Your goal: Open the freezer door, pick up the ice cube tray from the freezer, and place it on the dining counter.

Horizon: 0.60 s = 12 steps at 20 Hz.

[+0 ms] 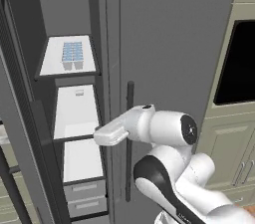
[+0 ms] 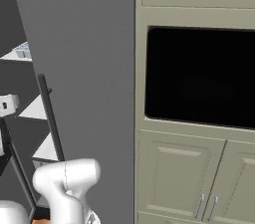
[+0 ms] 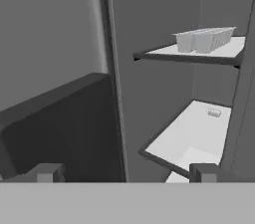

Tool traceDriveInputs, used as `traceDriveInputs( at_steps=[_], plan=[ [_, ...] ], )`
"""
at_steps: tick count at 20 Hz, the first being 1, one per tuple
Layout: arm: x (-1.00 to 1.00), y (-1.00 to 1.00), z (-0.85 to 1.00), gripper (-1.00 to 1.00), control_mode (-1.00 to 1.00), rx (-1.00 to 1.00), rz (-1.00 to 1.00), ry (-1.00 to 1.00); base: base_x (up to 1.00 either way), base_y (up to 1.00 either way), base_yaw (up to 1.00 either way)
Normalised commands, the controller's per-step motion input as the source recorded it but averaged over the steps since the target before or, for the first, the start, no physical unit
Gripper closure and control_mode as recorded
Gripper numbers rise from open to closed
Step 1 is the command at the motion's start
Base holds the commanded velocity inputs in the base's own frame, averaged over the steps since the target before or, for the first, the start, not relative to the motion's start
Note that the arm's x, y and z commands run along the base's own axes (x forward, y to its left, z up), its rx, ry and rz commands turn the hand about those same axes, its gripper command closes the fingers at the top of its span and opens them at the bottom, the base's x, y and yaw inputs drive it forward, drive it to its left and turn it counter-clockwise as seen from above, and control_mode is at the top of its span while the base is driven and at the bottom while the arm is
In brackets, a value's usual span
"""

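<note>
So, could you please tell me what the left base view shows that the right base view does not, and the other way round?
The left base view alone looks fully into the open freezer: three white shelves and grey drawers. The right base view shows more of the cream cabinet doors under a black recess. Both show the ice cube tray on the top shelf, the closed grey door with its dark bar handle, and the white arm.

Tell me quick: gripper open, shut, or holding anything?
Gripper: open, holding nothing; the ice cube tray sits on the top freezer shelf.
</note>
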Motion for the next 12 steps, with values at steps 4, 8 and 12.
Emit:
traceDriveInputs(
  at_steps=[4, 8, 12],
  plan=[
    [0.24, 0.22, -0.08, -1.00, -1.00, 0.00, 0.41, 0.02, 0.00, 0.00, 0.00],
    [0.11, 0.42, -0.22, -1.00, -1.00, 0.00, 0.33, 0.00, 0.00, 0.00, 0.00],
    [0.00, 0.66, -0.16, -1.00, -1.00, 0.00, 0.21, 0.00, 0.00, 0.00, 0.00]
  ],
)
